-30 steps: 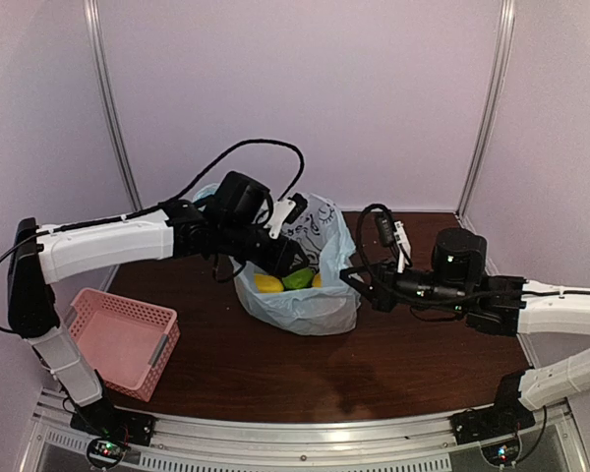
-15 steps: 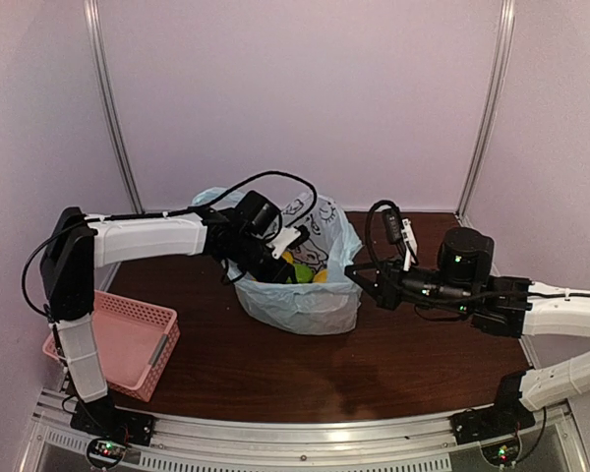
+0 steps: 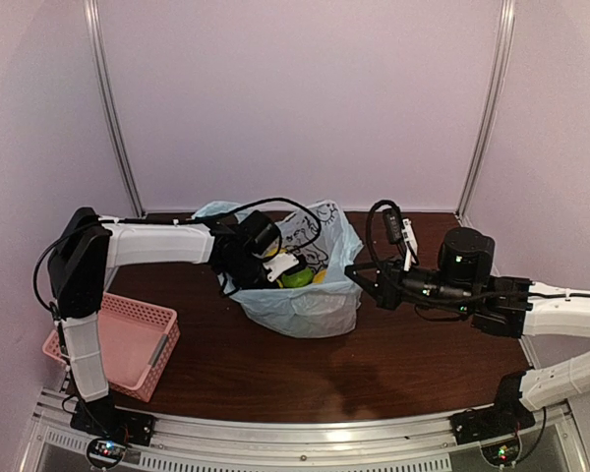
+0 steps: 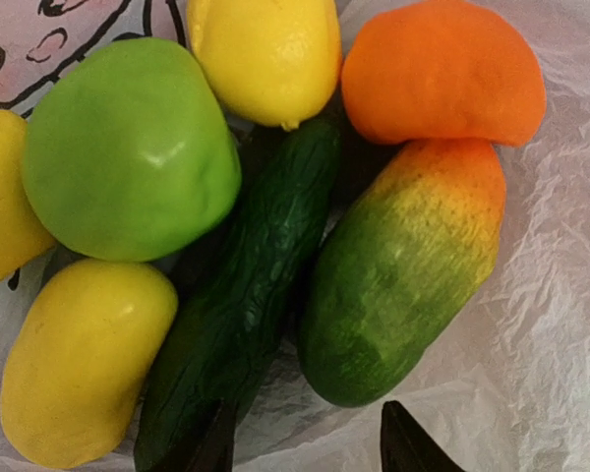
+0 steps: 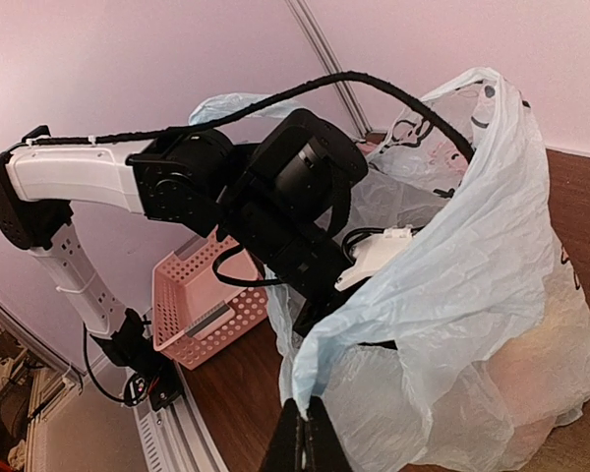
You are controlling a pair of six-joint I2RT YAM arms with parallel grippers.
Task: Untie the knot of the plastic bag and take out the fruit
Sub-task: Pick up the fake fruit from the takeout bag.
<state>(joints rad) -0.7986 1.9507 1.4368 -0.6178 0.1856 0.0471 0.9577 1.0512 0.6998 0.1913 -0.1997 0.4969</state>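
Note:
The pale blue plastic bag (image 3: 310,300) stands mid-table with its mouth open; the knot is out of view. My left gripper (image 4: 310,454) reaches down into it and is open, its dark fingertips (image 4: 409,448) just short of the fruit. Below it lie a dark cucumber (image 4: 246,315), a green-to-orange mango (image 4: 403,275), a green round fruit (image 4: 128,147), an orange one (image 4: 442,69) and yellow ones (image 4: 79,364). Only crinkled bag plastic lies between the fingers. My right gripper (image 5: 303,435) is shut on the bag's rim (image 5: 349,354), holding that side up.
A pink perforated basket (image 3: 128,339) sits at the table's left front, also in the right wrist view as the basket (image 5: 202,295). The left arm (image 5: 285,197) and its black cable arch over the bag's mouth. Purple walls enclose the back and sides.
The left arm has swung down and lowered its gripper into the bag's mouth, with the jaws a little wider. The right gripper kept its hold on the rim.

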